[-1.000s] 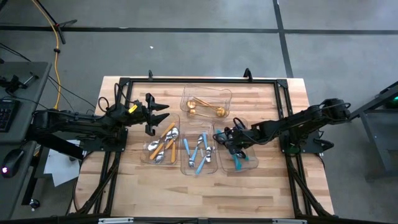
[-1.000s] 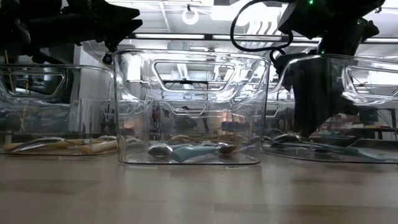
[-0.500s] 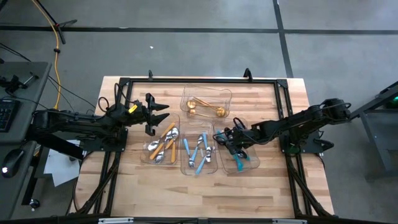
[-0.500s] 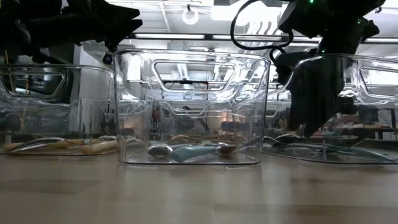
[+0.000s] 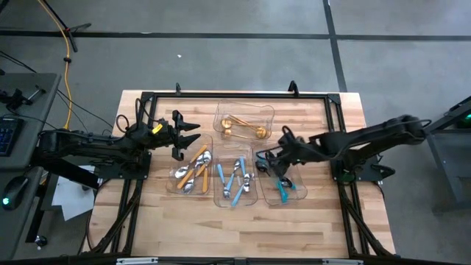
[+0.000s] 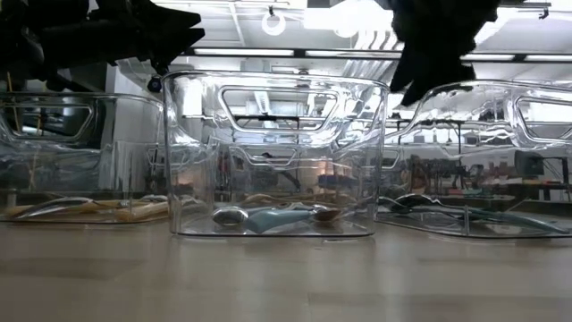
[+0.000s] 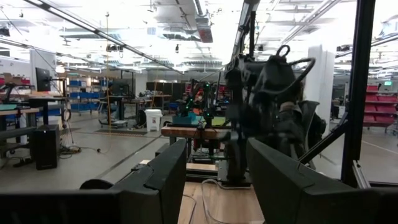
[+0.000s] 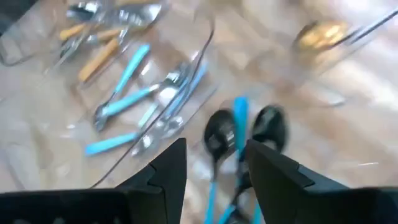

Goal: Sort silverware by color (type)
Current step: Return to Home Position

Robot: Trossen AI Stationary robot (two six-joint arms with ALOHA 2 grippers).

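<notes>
Four clear trays hold the silverware. Orange-handled pieces (image 5: 193, 171) lie in the left tray. Light-blue-handled pieces (image 5: 235, 180) lie in the middle tray. Gold pieces (image 5: 241, 126) lie in the far tray. Dark pieces with teal handles (image 5: 282, 184) lie flat in the right tray (image 5: 299, 193). My right gripper (image 5: 263, 160) hangs open above that right tray's far left corner, slanting down, with nothing between its fingers. In its wrist view the teal pieces (image 8: 239, 127) lie below it. My left gripper (image 5: 193, 134) waits open beside the left tray's far edge, empty.
A black frame (image 5: 221, 96) runs around the work area on the wooden table (image 5: 162, 221). The four trays stand close together, walls nearly touching. In the low view the middle tray (image 6: 273, 152) stands nearest, with my right gripper (image 6: 424, 85) above the tray to its right.
My right gripper has risen out of the right tray, from down among the teal-handled pieces to well above the tray's rim, rolling its wrist as it rose. The teal-handled pieces stay in the tray.
</notes>
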